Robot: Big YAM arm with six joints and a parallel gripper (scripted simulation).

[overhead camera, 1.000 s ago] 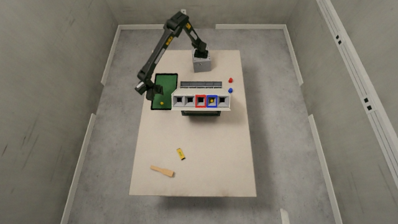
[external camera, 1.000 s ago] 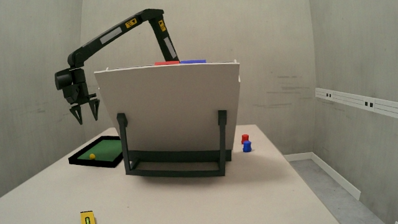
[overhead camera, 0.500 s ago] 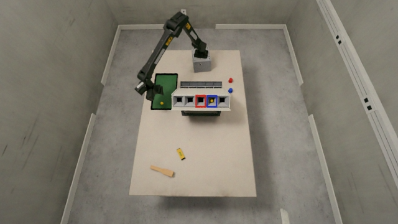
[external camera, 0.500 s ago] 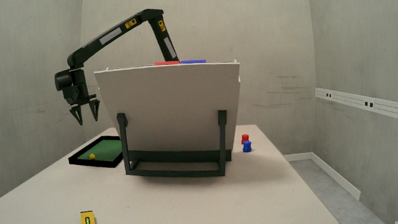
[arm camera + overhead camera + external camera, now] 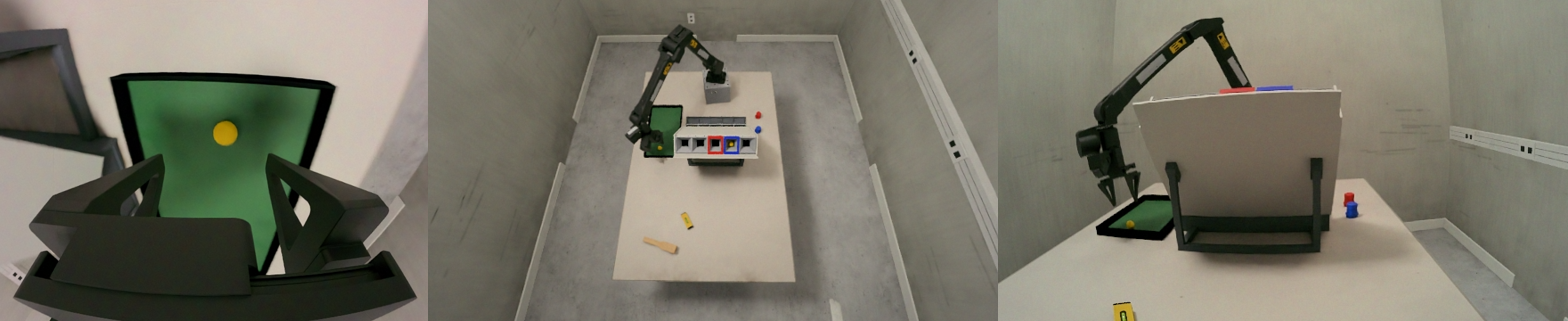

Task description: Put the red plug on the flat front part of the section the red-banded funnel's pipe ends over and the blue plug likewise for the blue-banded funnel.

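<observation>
My gripper (image 5: 214, 160) is open and empty. It hangs above the green tray (image 5: 662, 130), also seen in the side view (image 5: 1141, 217) and the wrist view (image 5: 221, 155). One yellow marble (image 5: 225, 132) lies in the tray, ahead of my fingertips; it shows too in the top view (image 5: 660, 147) and the side view (image 5: 1130, 224). The funnel block (image 5: 717, 143) has a red-banded funnel (image 5: 715, 144) and a blue-banded funnel (image 5: 731, 144) with a yellow marble (image 5: 731, 144) in it. The red plug (image 5: 758, 115) and blue plug (image 5: 757, 129) stand on the table to the right of the block.
The white cover (image 5: 1247, 152) on its dark stand hides the pipes. A row of grey sections (image 5: 716, 120) lies behind the funnel block. A yellow block (image 5: 686, 220) and a wooden piece (image 5: 660, 244) lie near the table's front.
</observation>
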